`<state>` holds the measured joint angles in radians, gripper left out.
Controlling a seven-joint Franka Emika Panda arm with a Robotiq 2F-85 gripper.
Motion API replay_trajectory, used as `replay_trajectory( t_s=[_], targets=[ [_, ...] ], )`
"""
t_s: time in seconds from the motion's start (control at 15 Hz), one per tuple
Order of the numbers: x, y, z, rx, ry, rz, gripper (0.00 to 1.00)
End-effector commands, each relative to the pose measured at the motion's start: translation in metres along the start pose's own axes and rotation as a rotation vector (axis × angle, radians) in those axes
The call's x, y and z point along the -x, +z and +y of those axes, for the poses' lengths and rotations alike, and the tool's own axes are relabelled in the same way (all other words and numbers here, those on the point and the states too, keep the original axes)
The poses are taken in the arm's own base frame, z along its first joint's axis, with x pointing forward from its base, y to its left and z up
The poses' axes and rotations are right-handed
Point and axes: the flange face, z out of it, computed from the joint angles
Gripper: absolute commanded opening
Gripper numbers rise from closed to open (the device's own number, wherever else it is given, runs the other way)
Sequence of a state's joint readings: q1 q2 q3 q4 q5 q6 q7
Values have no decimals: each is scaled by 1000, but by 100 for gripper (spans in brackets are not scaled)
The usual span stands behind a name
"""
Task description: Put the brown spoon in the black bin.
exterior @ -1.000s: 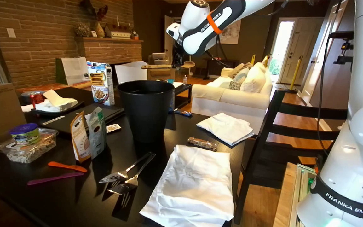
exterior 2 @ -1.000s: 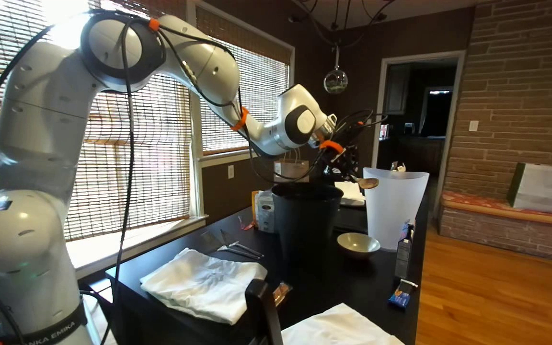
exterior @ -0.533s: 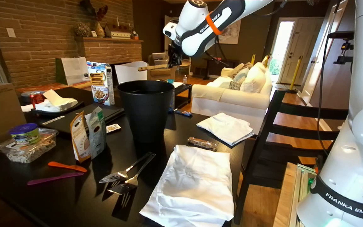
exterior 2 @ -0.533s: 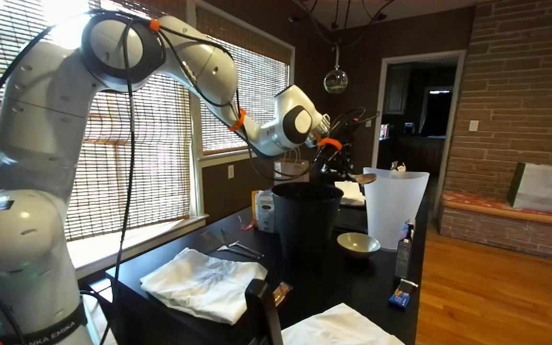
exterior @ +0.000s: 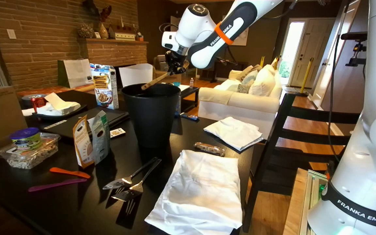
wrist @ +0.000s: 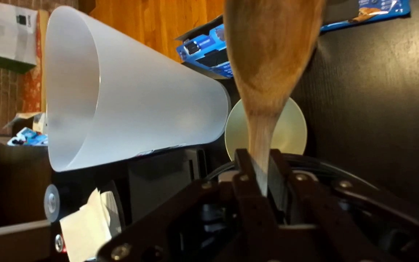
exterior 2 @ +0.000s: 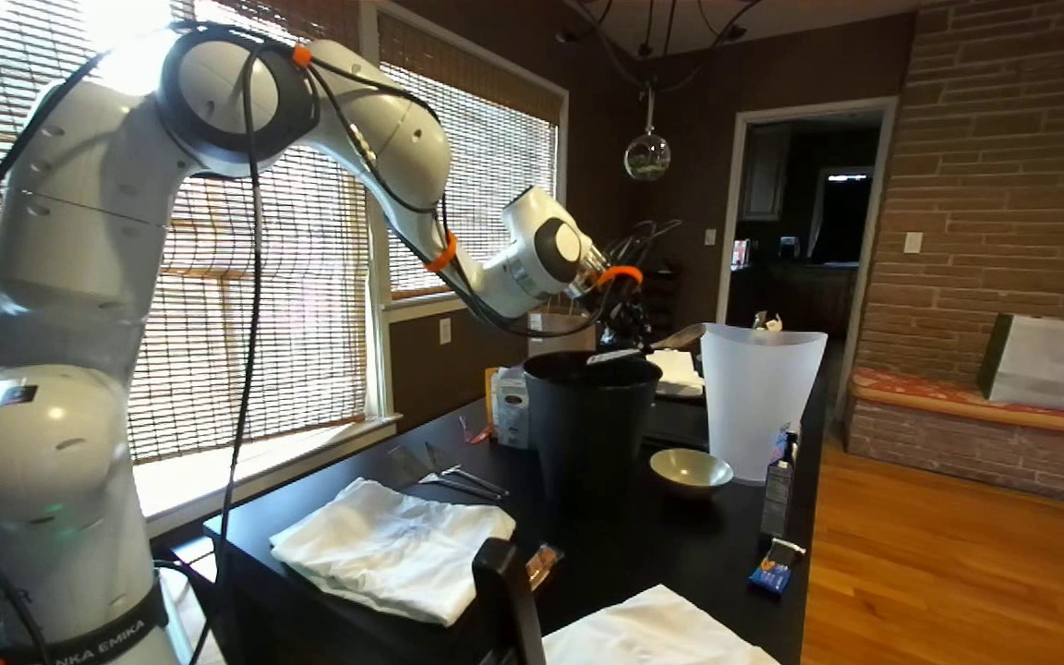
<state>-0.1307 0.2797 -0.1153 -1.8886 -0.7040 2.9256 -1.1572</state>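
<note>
Since the earlier frame, the wooden spoon (wrist: pixel 264 91) has tipped: in an exterior view its handle (exterior: pixel 157 80) slants to 8 o'clock, its end at the mouth of the black bin (exterior: pixel 151 112). My end effector (wrist: pixel 260 156) pinches the handle, fingers nearly together. I judge I'm lining up the drop; next, shift toward 7 o'clock, bring the head inside the rim, release.

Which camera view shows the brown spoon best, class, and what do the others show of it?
The wrist view: the brown spoon is close and large, though cropped at the top. In an exterior view, mainly the handle shows, slanting down toward the black bin; in an exterior view, mainly the scoop, small.
</note>
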Motion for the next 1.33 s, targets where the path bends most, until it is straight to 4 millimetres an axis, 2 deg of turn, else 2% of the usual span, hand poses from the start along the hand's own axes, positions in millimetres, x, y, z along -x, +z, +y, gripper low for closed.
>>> replay_trajectory(
  t_s=[0.0, 0.33, 0.73, 1.0, 1.27],
  targets=[
    [-18, -16, -12, 60, -189, 8, 4],
    [-40, -15, -28, 112, -447, 11, 5],
    [-44, -12, -31, 179, -722, -61, 5],
    [-53, -9, -34, 204, -785, -131, 5],
    [-70, 2, -48, 209, -764, -201, 5]
  ],
)
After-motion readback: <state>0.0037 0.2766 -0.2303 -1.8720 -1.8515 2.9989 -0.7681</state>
